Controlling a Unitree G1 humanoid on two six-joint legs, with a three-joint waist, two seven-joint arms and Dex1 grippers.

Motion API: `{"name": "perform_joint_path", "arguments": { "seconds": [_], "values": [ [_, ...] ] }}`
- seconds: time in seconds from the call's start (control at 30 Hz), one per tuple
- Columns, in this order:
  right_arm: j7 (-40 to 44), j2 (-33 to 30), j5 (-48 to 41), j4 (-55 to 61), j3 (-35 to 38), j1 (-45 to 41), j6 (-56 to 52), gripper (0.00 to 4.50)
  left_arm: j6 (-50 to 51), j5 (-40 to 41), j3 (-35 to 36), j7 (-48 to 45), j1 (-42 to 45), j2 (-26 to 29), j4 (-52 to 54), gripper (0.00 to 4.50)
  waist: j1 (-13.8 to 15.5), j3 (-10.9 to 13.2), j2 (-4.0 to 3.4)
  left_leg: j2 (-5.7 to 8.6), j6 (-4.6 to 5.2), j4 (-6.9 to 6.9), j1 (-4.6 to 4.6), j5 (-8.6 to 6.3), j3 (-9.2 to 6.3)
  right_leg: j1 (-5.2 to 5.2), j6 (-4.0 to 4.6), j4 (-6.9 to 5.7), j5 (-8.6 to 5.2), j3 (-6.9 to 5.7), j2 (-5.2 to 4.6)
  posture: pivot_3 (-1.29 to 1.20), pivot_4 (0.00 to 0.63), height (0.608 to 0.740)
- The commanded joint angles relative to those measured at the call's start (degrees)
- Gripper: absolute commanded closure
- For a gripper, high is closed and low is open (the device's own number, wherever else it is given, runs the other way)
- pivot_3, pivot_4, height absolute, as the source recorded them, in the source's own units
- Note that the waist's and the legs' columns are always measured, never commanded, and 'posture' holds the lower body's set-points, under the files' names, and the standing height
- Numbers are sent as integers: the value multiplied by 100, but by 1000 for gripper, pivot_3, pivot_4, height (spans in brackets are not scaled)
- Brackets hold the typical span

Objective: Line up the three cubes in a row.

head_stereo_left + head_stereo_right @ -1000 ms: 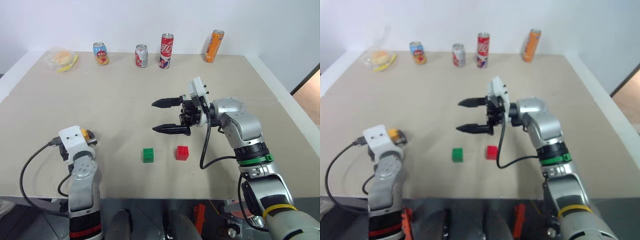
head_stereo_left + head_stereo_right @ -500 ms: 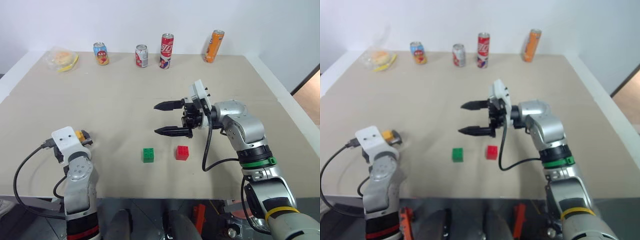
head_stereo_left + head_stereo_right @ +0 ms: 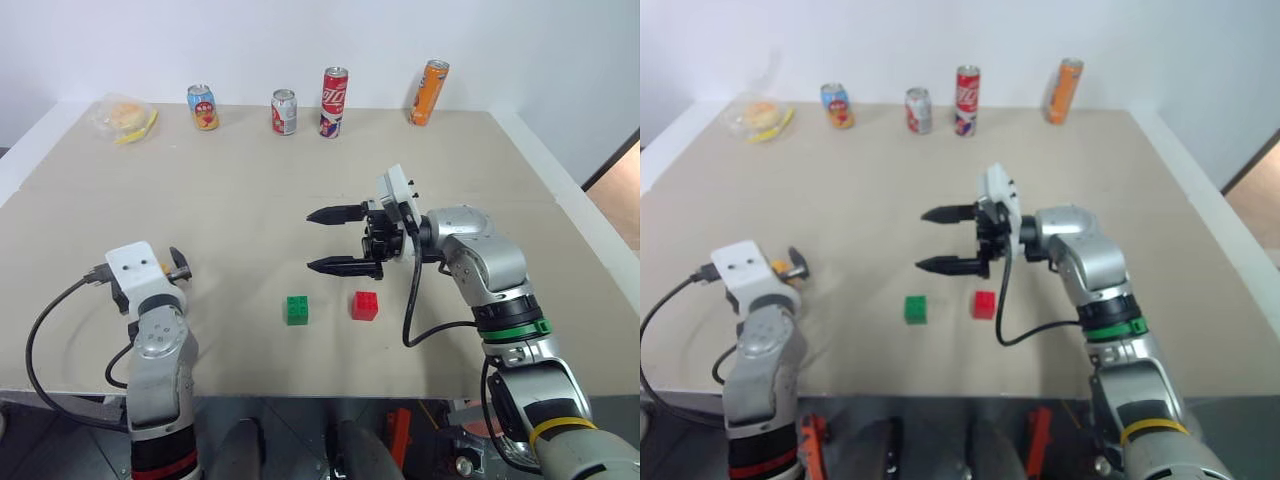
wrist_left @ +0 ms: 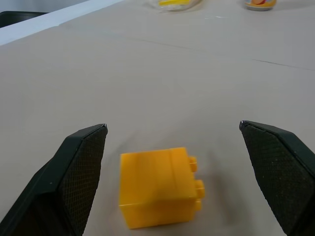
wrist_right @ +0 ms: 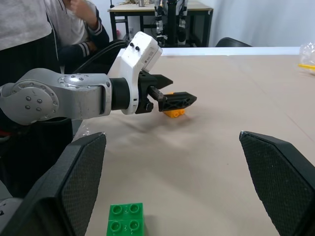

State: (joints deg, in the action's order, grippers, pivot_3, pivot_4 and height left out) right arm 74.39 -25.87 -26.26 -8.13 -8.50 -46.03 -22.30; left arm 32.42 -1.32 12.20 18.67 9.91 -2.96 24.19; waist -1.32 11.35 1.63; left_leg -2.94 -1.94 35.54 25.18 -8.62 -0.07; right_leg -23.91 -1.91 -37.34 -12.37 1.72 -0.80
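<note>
The three cubes are not yet in a row: the green cube [image 3: 297, 309] and the red cube [image 3: 365, 305] sit side by side at the lower middle of the head view, with a small gap between them, while the yellow-orange cube [image 4: 159, 186] lies well apart at the lower left, tipped on its side with its studs pointing sideways. We see the left gripper [image 4: 182, 162] with its fingers spread wide on either side of that cube, grasping nothing. The right gripper [image 3: 335, 240] hangs above the worktop just over the green and red pair, its fingers likewise released and empty.

We judge the step in hand to be the pickup of the yellow-orange cube. The next move calls for the left fingers to close squarely on its flat faces, then carry it across to the free end beside the green cube, on the same line.

The worktop [image 3: 250, 200] is a plain beige sheet with a pale border. Along its far edge, at the top of the frame, stand four drink cans [image 3: 333, 101] and a clear bag of food [image 3: 124, 117]. Behind is a white wall; the right wrist view shows a seated person [image 5: 44, 29] and a desk beyond.
</note>
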Motion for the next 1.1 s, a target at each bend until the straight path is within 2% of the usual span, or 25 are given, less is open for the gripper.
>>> {"name": "perform_joint_path", "arguments": {
  "seconds": [0.03, 0.47, 1.1],
  "values": [
    [-42, 20, -89, 174, 173, -53, 79, 0, -13, -47, -8, -34, 179, 68, 103, 51, 0, 0, 0, 0, 0, 0, 0, 0, 0, 0, 0, 0, 0, 0, 0, 0, 150, 740],
    [-91, -52, -109, 290, 186, 11, 41, 0, -35, 40, 247, -65, 24, 27, -319, 51, 0, 0, 0, 0, 0, -1, -1, 0, 0, 0, 0, 0, 0, 0, 0, 0, 150, 740],
    [-82, 10, -61, 139, 149, -97, 92, 0, -71, 46, 467, -70, -201, 11, -130, 51, 0, 0, 0, 0, 0, -1, 0, 0, 0, -1, 10, 0, -6, 0, -1, 0, 150, 740]
  ]
}}
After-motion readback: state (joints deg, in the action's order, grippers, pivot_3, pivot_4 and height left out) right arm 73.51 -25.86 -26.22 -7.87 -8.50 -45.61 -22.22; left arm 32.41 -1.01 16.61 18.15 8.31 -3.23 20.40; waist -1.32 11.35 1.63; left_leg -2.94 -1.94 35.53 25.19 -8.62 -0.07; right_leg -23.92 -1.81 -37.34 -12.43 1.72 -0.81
